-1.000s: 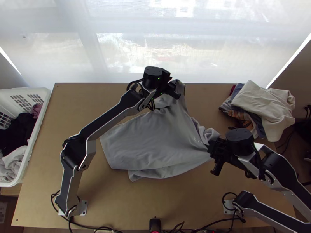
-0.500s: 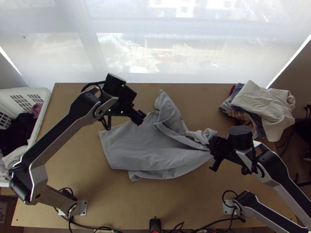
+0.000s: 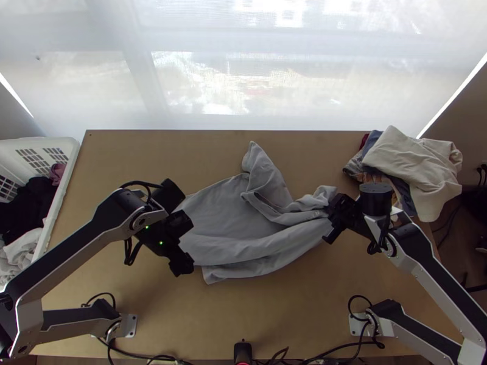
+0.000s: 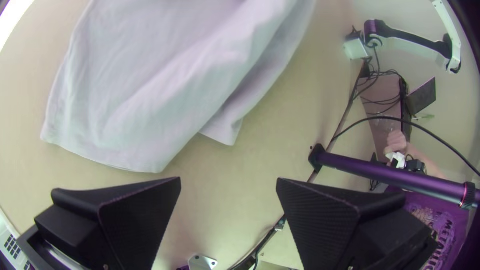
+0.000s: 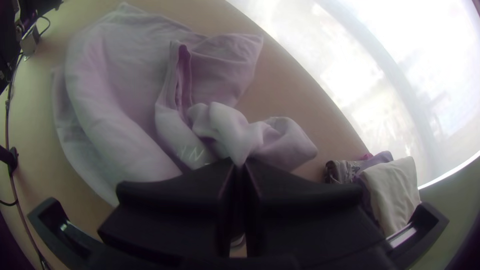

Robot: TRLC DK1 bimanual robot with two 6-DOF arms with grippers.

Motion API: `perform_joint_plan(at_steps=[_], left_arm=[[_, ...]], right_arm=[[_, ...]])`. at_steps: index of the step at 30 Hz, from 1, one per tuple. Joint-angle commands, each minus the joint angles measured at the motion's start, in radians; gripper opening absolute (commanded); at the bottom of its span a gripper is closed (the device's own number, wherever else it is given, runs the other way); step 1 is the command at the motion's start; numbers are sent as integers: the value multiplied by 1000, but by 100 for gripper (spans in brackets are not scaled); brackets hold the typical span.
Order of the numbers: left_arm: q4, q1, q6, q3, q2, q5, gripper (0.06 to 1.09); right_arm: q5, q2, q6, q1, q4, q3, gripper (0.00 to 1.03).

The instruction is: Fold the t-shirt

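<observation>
Right black two-fingered gripper [image 5: 240,162] pinches the bunched end of a light-grey fabric t-shirt [image 3: 225,222] on the light wooden table [image 3: 292,310], likely anchoring it, while the left gripper [image 4: 228,182], spread wide, hangs near the opposite edge, seemingly to grasp it.

1. Plain grey is worn by the T-shirt [image 3: 225,213], which is marked with pale lettering [image 5: 192,152].
2. The table [image 3: 274,316] is coloured tan.
3. At the far right, cream is seen on one garment [image 3: 402,152], slate blue on another [image 3: 372,141], and a multicoloured pattern on a patterned cloth [image 5: 342,170].
4. At the left, a white basket [image 3: 72,159] is filled with black, mauve and pale grey laundry [image 3: 24,201].
5. Both arms [image 3: 79,243] are finished in black and silver-grey.
</observation>
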Motion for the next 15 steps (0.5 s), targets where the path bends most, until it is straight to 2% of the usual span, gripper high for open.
perform_joint_plan(at_steps=[1,7,15], left_arm=[[-1,-48,29,-87,24,31,99],[141,-105,29,-85,86,-15,99],[272,-216,29,-70,213,-67,99]], right_arm=[[-4,75,29,-35,79,9,3],[-4,127,55,-34,114,32,3],[-4,321,81,-16,174,137,3]])
